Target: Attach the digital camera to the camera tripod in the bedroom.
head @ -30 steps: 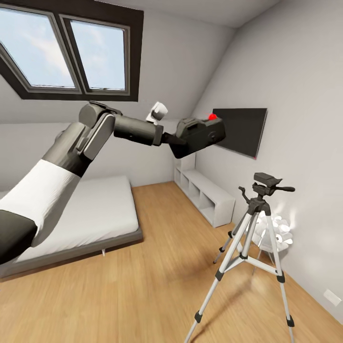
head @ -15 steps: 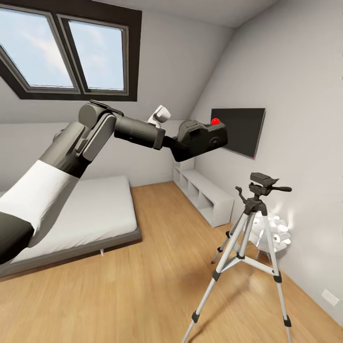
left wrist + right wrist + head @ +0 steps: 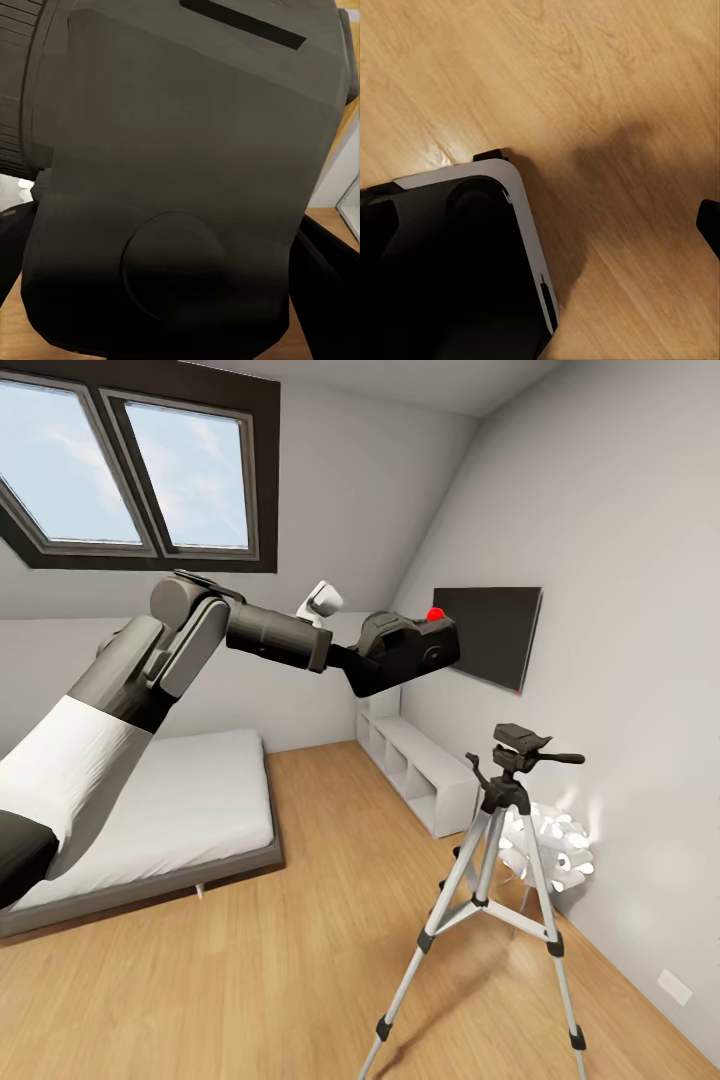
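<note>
Bedroom's light wood floor [image 3: 300, 960] stretches out, grey-framed bed [image 3: 150, 830] well left of the camera tripod [image 3: 495, 860], left end effector [image 3: 365, 660] clenched on the digital camera [image 3: 405, 650] up high, above-left of that tripod's head; right end effector's state: cannot tell.

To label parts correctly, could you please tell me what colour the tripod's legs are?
Silver, with black joints and feet; the tripod shows best in the head view.

The room is bright from the skylight [image 3: 130, 470]. A lamp [image 3: 550, 845] glows by the right wall. Wrist pictures look dark and blurry.
</note>
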